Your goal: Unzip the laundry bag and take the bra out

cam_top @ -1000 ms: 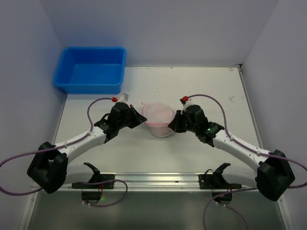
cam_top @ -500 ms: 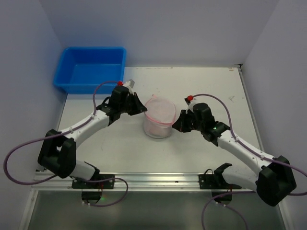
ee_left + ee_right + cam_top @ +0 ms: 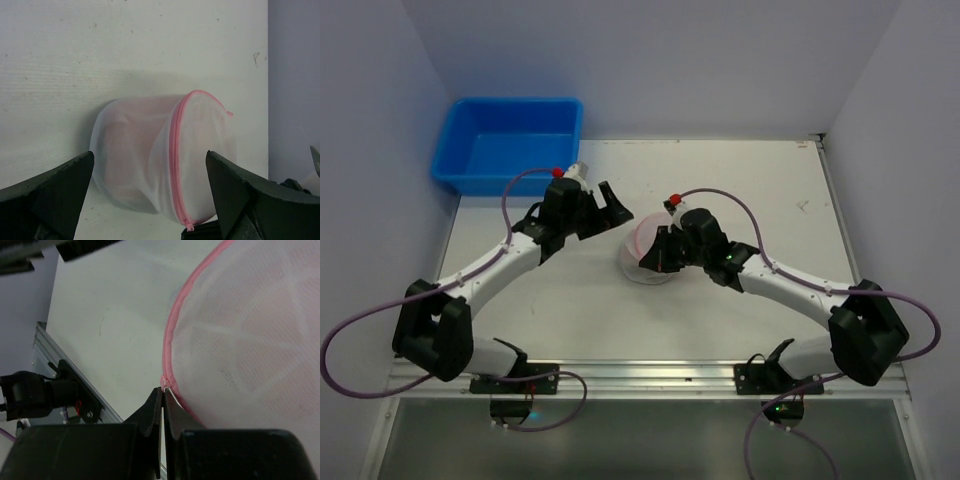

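The left fingers (image 3: 50,187) gape beside the laundry bag (image 3: 145,155); the right fingers (image 3: 151,414) seemingly pinch its zipper pull (image 3: 164,383).

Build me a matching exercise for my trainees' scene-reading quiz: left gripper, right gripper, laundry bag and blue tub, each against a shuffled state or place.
1. left gripper
2. right gripper
3. laundry bag
4. blue tub

A. far left corner of the table
B. open, off the bag
C. pinched shut at the pink zipper rim
D. mid-table, between the arms

Pairs: 1-B, 2-C, 3-D, 4-A
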{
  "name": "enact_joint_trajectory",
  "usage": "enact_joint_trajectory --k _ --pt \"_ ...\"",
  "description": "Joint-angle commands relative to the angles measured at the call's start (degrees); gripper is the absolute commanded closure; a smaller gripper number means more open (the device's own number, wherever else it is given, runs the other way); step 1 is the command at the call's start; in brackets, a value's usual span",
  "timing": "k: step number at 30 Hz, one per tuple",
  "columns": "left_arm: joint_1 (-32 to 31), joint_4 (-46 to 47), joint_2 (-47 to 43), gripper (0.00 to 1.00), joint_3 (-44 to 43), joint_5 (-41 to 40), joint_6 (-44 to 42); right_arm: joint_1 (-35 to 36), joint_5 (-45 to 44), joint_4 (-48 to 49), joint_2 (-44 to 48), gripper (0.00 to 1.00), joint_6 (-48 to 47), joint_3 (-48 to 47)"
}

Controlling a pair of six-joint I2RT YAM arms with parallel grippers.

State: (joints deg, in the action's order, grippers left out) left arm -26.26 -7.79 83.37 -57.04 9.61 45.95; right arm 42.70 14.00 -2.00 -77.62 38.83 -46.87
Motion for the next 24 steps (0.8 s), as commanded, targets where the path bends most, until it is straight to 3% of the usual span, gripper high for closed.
enact_joint_trajectory --k 1,7,13,16,17,19,24 --pt "0.1 3.1 -7.3 0.04 7.6 -1.9 4.7 0.3 -0.4 4.9 -1.5 1.0 1.4 -3.5" --pt "-4.0 6.7 -8.0 0.16 10.7 0.9 7.0 0.8 -0.8 5.1 -3.8 1.0 1.4 -5.2" --pt "-8.4 11.2 -3.7 0.4 9.8 0.4 8.9 1.9 -1.7 4.4 -4.6 1.0 1.1 -5.6" --pt "-8.5 11.7 -2.8 0.63 10.3 -0.1 9.2 2.0 -2.1 3.5 -4.2 1.0 0.5 -5.2" --pt "-8.5 11.5 -3.0 0.8 10.5 -0.5 9.1 2.0 -3.0 2.4 -3.9 1.0 0.2 -4.9" --pt "-8.4 9.7 -3.7 0.97 10.5 -2.0 8.1 2.0 -4.2 0.3 -2.1 1.0 -1.2 -3.9" --pt "-4.9 4.0 -6.8 1.0 10.9 -0.6 4.3 -0.6 -10.8 -6.6 4.0 1.0 -5.9 1.4"
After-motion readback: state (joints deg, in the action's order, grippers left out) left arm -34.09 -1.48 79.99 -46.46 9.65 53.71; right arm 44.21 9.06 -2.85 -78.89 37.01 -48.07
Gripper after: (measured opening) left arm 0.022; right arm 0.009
